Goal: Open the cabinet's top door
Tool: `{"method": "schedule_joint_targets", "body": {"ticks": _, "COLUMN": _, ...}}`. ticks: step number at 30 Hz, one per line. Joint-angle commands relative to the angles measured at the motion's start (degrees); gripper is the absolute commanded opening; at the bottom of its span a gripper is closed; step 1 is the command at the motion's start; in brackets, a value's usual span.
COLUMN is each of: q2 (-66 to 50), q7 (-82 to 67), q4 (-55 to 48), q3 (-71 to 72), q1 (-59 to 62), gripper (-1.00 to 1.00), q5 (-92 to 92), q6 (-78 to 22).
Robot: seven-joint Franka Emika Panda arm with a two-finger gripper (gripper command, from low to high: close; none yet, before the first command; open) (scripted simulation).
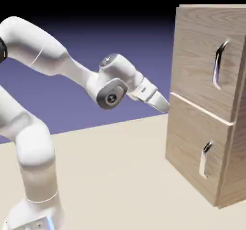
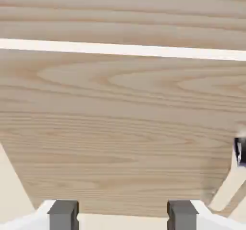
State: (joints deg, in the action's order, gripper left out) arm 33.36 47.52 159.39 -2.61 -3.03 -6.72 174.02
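The light-wood cabinet (image 1: 239,142) stands at the exterior view's right. Its top door (image 1: 194,51) is shut and carries a long curved silver handle (image 1: 218,65). Below the seam sits the lower door (image 1: 187,147) with a small handle (image 1: 205,159). My gripper (image 1: 164,106) hovers just off the cabinet's left front edge, at the height of the seam and well left of and below the long handle. In the hand view wood grain fills the picture, crossed by a pale seam (image 2: 123,48). My gripper (image 2: 122,214) is open, with nothing between its fingertips (image 2: 62,213).
A sliver of dark metal handle (image 2: 239,152) shows at the hand view's right edge. The beige table (image 1: 120,176) stretches in front of the cabinet. My white arm (image 1: 57,60) arches in from the exterior view's left.
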Motion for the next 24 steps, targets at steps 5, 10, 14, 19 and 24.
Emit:
{"method": "schedule_joint_targets", "body": {"ticks": 5, "q2": 1.3, "q7": 9.4, "q4": -3.0, "q3": -4.8, "q1": -4.3, "gripper": 0.0, "q5": -12.5, "q6": 0.0}}
{"method": "schedule_joint_targets", "body": {"ticks": 10, "q2": 2.6, "q7": 18.8, "q4": -6.0, "q3": -9.7, "q1": -8.7, "gripper": 0.0, "q5": -24.9, "q6": 0.1}}
{"method": "schedule_joint_targets", "body": {"ticks": 14, "q2": 3.6, "q7": 26.3, "q4": -8.4, "q3": -13.6, "q1": -12.2, "gripper": 0.0, "q5": -34.9, "q6": 0.1}}
{"method": "schedule_joint_targets", "body": {"ticks": 19, "q2": 4.9, "q7": 35.6, "q4": -11.4, "q3": -18.4, "q1": -16.5, "gripper": 0.0, "q5": -47.4, "q6": 0.1}}
{"method": "schedule_joint_targets", "body": {"ticks": 24, "q2": 6.3, "q7": 45.0, "q4": -14.4, "q3": -23.2, "q1": -20.8, "gripper": 0.0, "q5": -59.8, "q6": 0.1}}
